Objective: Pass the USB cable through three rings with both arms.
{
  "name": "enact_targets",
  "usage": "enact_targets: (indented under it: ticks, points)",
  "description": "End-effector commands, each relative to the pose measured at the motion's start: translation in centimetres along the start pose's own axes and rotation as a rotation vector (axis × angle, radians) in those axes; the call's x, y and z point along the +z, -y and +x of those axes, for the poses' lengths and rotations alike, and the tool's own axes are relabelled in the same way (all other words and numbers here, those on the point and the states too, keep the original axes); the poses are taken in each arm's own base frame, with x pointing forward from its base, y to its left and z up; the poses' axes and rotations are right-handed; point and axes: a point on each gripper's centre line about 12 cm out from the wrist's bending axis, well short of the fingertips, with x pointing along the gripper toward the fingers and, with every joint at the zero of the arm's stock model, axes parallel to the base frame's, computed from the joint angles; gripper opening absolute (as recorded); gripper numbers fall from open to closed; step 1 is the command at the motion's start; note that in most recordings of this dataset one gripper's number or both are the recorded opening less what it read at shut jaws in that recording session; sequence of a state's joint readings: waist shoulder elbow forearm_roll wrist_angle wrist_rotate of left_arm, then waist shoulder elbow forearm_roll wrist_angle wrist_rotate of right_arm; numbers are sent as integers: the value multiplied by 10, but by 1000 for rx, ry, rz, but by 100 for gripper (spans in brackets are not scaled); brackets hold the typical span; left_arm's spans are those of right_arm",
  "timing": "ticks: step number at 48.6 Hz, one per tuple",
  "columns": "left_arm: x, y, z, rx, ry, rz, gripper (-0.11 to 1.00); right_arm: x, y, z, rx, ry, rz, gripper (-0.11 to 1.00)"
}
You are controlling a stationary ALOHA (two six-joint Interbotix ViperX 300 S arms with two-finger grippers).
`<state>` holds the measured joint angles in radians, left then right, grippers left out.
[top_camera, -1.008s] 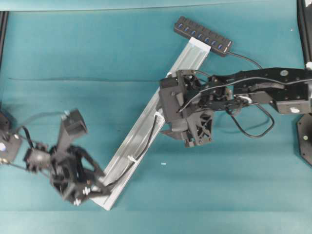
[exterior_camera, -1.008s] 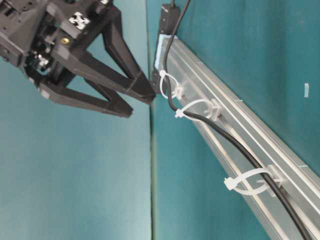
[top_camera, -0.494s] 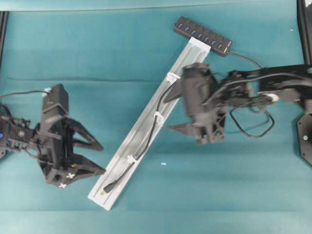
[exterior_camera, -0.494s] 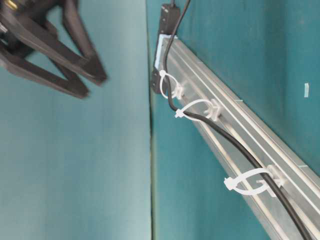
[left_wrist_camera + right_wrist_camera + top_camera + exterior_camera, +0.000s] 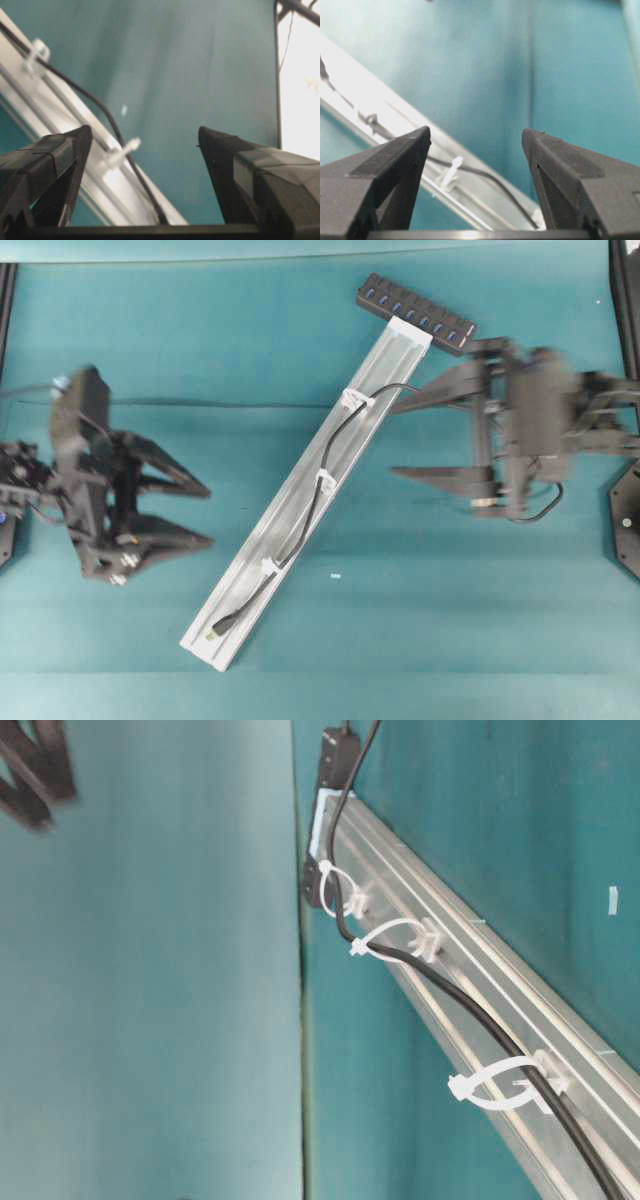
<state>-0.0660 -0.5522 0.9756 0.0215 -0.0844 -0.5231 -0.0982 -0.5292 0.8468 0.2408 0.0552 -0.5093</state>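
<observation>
The USB cable (image 5: 325, 445) lies along the silver rail (image 5: 288, 502). It runs through the three rings (image 5: 355, 398) (image 5: 325, 478) (image 5: 270, 566), and its plug (image 5: 222, 624) rests near the rail's lower end. The table-level view shows the cable (image 5: 470, 1010) inside each white loop (image 5: 395, 938). My left gripper (image 5: 209, 514) is open and empty, well left of the rail. My right gripper (image 5: 393, 440) is open and empty just right of the rail, blurred. The left wrist view shows a ring (image 5: 120, 152) between open jaws. The right wrist view shows another ring (image 5: 449, 172) in the same way.
The black multi-port hub (image 5: 415, 313) sits at the rail's far end. A slack loop of cord (image 5: 545, 505) lies under the right arm. A small white fleck (image 5: 335, 576) lies on the teal mat right of the rail. Dark frame posts (image 5: 5, 300) edge the scene.
Both arms have drawn back from the rail, the left one leftward and up from the plug end, the right one rightward from the middle. The cable stays in the rings.
</observation>
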Motion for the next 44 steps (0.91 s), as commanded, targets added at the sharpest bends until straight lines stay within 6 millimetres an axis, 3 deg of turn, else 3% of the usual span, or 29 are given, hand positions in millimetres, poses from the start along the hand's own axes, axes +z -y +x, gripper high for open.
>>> enact_targets:
  ticks: [1, 22, 34, 44]
  points:
    - [12, 2, -8, -12, 51, 15, 92, 0, 3, -9, -17, 25, 36, 82]
    - [35, 2, -45, -13, 195, 238, 87, -18, 15, -47, -89, 78, 321, 82]
    - [51, -1, -67, 4, 293, 249, 87, -31, 12, -66, -99, 107, 369, 82]
    - [59, 2, -84, 2, 353, 281, 87, -28, 11, -83, -104, 164, 383, 82]
